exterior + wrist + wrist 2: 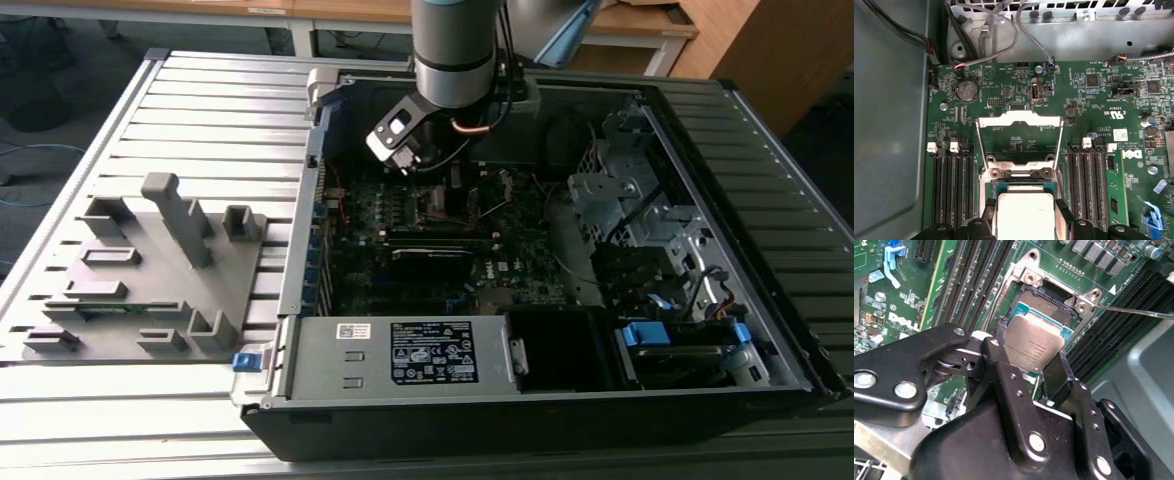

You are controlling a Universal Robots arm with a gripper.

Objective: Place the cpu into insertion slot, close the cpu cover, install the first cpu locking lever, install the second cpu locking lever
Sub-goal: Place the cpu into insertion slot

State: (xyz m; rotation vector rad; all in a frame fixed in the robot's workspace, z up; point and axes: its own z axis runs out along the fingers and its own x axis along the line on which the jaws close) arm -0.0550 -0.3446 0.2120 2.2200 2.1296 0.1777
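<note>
Motherboard slots [951, 190] flank cpu [1036, 340] in claw [1031, 345] (cover [1019, 119] open).

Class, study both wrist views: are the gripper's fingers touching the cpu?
Touching. In the second wrist view the fingers clamp opposite edges of the cpu with no gap showing; the first wrist view shows the same.

grey fixture block [147, 275], power supply [340, 358] — coin battery [966, 90]

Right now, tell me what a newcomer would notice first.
The end effector grips the cpu at the open socket. Beyond it, in the first wrist view, the cpu cover stands swung open. In the exterior view the arm reaches down into an open computer case.
</note>
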